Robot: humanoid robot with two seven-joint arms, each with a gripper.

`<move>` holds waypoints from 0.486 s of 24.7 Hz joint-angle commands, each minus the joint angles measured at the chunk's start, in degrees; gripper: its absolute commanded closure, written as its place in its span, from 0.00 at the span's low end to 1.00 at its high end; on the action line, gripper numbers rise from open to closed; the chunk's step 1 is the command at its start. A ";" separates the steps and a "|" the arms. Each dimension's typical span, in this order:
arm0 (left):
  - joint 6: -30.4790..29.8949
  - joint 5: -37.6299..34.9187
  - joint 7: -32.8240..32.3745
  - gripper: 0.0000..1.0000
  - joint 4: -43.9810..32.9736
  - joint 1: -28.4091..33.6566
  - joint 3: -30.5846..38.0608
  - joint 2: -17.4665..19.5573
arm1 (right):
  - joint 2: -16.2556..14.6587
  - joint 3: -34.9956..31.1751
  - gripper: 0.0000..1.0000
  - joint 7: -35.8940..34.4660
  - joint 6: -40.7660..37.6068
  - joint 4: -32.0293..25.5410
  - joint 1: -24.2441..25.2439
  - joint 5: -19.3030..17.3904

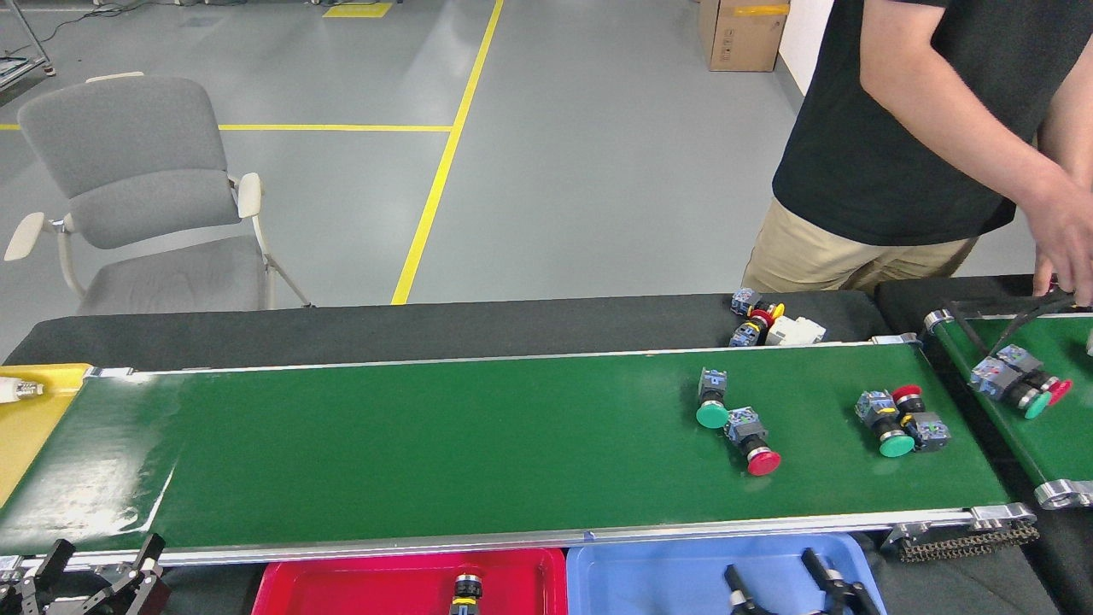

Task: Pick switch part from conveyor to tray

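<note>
While apart: switch part (466, 592), end effector (781, 582).

Far ahead of my left pincer (94, 581) I see a grey chair (141, 196) on the floor, yellow floor lines (427, 213) beyond it. A person in a black shirt (905, 120) stands far beyond my right pincer (790, 581), and a cardboard box (739, 34) sits farther back.
</note>
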 commanded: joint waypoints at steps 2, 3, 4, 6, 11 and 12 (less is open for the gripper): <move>-0.04 0.20 0.28 0.00 -0.71 -0.55 -0.30 0.47 | -0.26 0.24 0.00 -0.33 4.29 -0.65 -1.94 0.53; -0.04 0.20 0.28 0.00 -0.71 -0.55 -0.30 0.47 | -0.43 0.68 0.00 0.28 4.29 -0.48 -2.91 1.32; -0.04 0.20 0.28 0.00 -0.62 -0.55 -0.30 0.47 | -0.52 1.47 0.00 0.99 4.29 -0.12 -3.88 2.38; -0.04 0.11 0.28 0.00 -0.62 -0.81 -0.30 0.47 | -0.17 4.63 0.00 2.92 4.55 1.81 -7.39 5.63; 0.05 0.03 0.19 0.00 -0.71 -0.90 -0.39 0.56 | -0.08 7.97 0.00 8.98 4.64 9.10 -16.80 6.51; 0.05 0.03 0.28 0.00 -0.71 -0.90 -0.39 0.56 | -0.26 9.38 0.00 8.98 4.64 10.59 -18.64 6.60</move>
